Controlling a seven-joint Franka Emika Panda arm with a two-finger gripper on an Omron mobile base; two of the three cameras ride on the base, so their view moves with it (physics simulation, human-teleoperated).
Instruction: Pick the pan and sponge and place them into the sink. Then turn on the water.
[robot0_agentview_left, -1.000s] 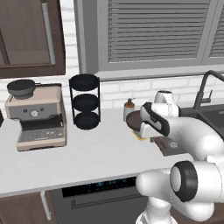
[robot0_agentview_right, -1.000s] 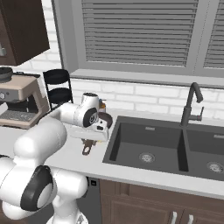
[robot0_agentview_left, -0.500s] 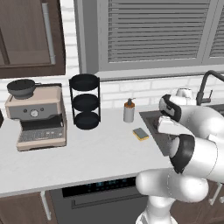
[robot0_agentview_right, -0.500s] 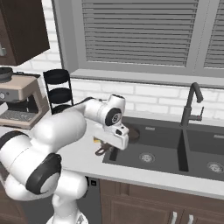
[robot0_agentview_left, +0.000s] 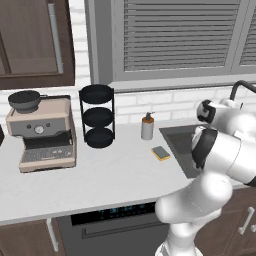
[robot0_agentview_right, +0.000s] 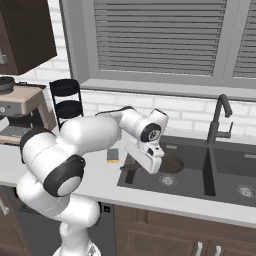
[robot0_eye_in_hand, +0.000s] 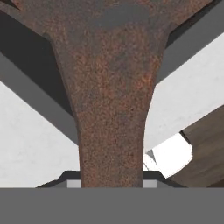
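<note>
We look onto a pale grey countertop (robot0_agentview_left: 110, 175) running along a white brick wall (robot0_agentview_left: 132, 105). Above it sits a wide window with closed grey slatted blinds (robot0_agentview_left: 172, 35) in a grey frame. A dark brown wooden wall cabinet (robot0_agentview_left: 30, 42) hangs at the left. On the counter stand a beige espresso machine (robot0_agentview_left: 42, 132) with a dark grey bowl (robot0_agentview_left: 24, 100) on top, and a black three-tier round rack (robot0_agentview_left: 97, 116). Brown wooden base cabinets (robot0_agentview_right: 170, 235) run below the counter.
</note>
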